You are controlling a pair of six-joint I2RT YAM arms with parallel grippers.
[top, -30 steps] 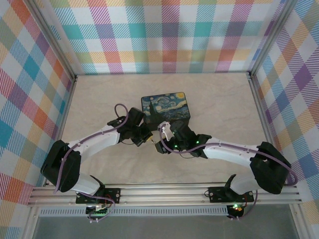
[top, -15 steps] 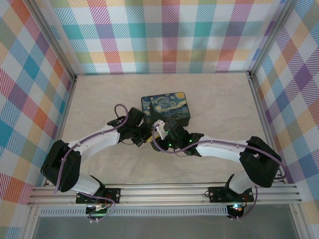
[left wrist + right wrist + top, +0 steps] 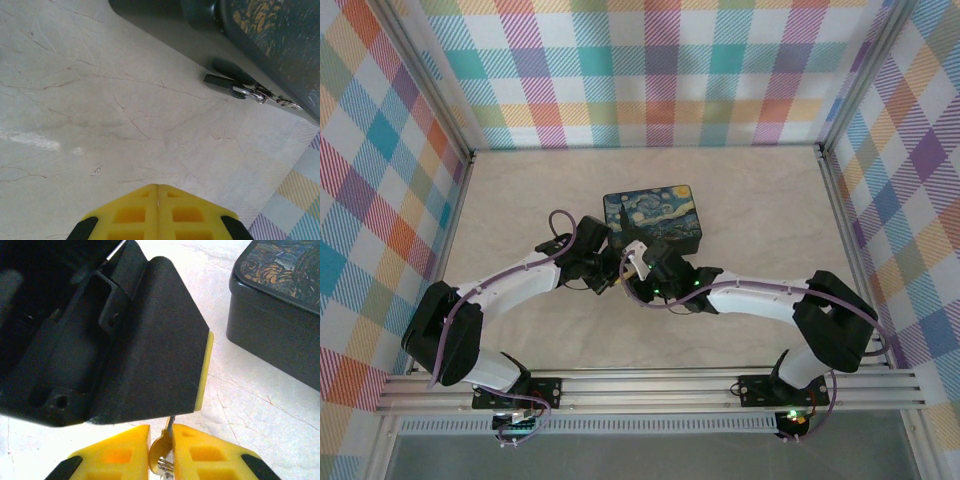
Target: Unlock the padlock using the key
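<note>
On pale table (image 3: 100, 125), just beside black starry-lidded box (image 3: 272, 40): tiny dark grey metal padlock (image 3: 220, 82) — likely light, rigid, slippery; pinch body flanks. Fingers of right gripper (image 3: 161, 436) are closing around thin silvery key (image 3: 169, 424) — left gripper (image 3: 159, 192) closed, holding it.

Yellow-padded right hand (image 3: 160, 432), pale silvery key (image 3: 161, 446), black box (image 3: 270, 335).

Bright, even light, soft shadows
Your top view is sharp; a glare streak marks the worktop (image 3: 100, 115) in the left wrist view; close foregrounds blur.
</note>
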